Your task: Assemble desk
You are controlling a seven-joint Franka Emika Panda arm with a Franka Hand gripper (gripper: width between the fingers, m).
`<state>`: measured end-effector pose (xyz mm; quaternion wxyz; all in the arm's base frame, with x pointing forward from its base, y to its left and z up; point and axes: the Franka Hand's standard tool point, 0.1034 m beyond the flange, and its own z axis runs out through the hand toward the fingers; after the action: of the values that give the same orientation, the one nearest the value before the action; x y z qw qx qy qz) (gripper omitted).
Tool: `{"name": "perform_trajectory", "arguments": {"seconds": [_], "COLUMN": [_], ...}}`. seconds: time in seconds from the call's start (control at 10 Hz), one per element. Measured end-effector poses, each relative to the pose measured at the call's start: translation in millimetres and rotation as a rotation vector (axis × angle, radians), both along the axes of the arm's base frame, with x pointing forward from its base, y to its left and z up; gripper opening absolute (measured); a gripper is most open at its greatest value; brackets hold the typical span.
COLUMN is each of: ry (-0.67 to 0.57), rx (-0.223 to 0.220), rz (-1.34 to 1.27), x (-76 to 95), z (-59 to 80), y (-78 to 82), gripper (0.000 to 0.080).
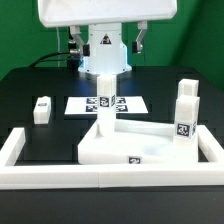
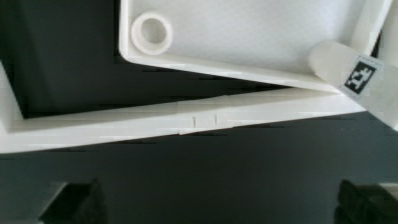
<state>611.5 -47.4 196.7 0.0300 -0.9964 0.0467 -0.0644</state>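
The gripper [image 2: 210,200] has its jaws wide apart, holding nothing, above the tabletop [image 1: 125,140], which lies against the border wall [image 1: 20,150]. 1 leg [image 1: 41,109] lies on the table, well apart.

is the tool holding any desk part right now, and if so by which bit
Nothing is held. The tool is open, its fingertips apart with only dark table between them, above the tabletop and the border wall.

The tabletop [image 1: 118,143] and legs [image 1: 186,112] look like smooth, matt white plastic. The table [image 1: 30,90] beneath is dull black.
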Motion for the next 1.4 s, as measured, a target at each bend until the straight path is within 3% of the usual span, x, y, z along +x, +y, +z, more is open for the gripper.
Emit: {"name": "perform_trajectory", "arguments": {"seconds": [0.1,0.4,0.5,0.8,0.9,1.0,1.1,1.2,1.4], "ry": [-0.001,0.106,0.207,0.36,0.436,0.525,0.631,0.696,0.809], "rx": [-0.012,-0.012,0.02,0.044,0.06,0.062,0.049,0.053,0.072], "rz": [0.077,0.092,0.072,0.089,0.091,0.096,0.092,0.069,0.067], "x": [-1.3,-48.4,-64.3,-63.0,-71.5,-85.8,-101.7,-109.6,-120.7], "z": [-1.9,-45.8,-53.4,-56.6,-68.8,-85.6,-90.6,-93.2,-93.9], "y": [-3.6,-75.2,-78.4,-74.7,-84.1,-107.6,-129.4,-136.6,-133.7], "gripper": [0.0649,0.0649,0.0649,0.0649,0.0649,0.0649,0.0649,0.0649,0.0649]}}
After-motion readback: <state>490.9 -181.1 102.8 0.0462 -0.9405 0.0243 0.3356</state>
